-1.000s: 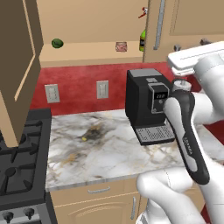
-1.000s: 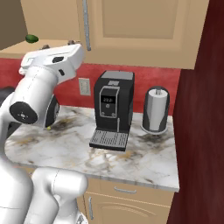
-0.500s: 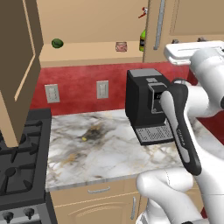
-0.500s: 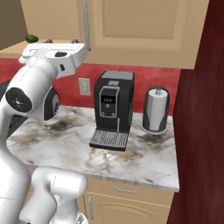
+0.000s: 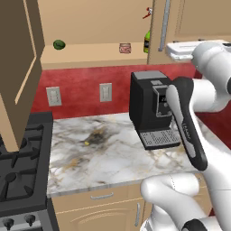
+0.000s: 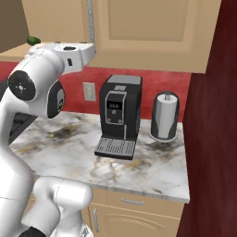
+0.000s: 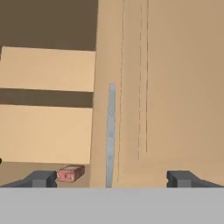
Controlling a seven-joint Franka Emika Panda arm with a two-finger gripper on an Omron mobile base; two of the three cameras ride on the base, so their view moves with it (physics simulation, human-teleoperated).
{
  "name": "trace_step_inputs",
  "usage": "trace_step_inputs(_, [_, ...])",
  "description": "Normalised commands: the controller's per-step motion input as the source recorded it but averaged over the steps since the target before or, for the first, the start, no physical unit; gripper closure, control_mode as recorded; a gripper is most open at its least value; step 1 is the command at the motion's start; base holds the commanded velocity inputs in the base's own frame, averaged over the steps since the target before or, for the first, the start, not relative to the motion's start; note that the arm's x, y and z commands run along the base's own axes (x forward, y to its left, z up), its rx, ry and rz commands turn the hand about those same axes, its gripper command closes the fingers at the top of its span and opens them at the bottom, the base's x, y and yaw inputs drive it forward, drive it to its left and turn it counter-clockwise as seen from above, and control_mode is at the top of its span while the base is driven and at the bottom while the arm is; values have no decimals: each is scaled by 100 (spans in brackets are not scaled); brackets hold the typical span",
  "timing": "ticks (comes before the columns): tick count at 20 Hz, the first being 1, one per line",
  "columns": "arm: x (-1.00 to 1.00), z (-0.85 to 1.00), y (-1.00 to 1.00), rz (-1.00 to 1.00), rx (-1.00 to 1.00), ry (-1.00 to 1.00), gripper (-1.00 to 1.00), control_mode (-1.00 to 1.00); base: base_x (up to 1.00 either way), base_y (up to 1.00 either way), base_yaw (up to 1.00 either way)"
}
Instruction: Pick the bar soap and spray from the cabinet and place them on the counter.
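One bar soap (image 7: 70, 173) beside left fingertip of tool (image 7: 112, 179).

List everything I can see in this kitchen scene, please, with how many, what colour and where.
Pinkish-tan flat bar soap: one, on the open cabinet shelf.
Green spray bottle with red trigger: one, on the shelf, partly behind the door edge.
Dark green oval object: one, at the shelf's left end.
Tan wooden wall cabinet: one, above the counter.
White-grey marble counter: one, below the shelf.
Black coffee machine: one, on the counter.
White paper towel roll on a holder: one, right of the coffee machine.
Black gas stove: one, left of the counter.
White wall sockets: two, on the red wall.
Gripper: one, dark-tipped, open, facing the cabinet door.
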Motion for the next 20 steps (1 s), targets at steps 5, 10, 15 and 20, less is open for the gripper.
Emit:
trace_step_inputs(5, [40,0,-4,3,7,12,-100,-100,0,0,0])
trace_step_inputs(10, [37,0,-11,3,7,8,-100,-100,0,0,0])
trace_step_inputs(15, [41,0,-23,0,7,5,-100,-100,0,0,0])
trace_step_inputs(20, [46,-4,-20,0,3,1,-100,-100,0,0,0])
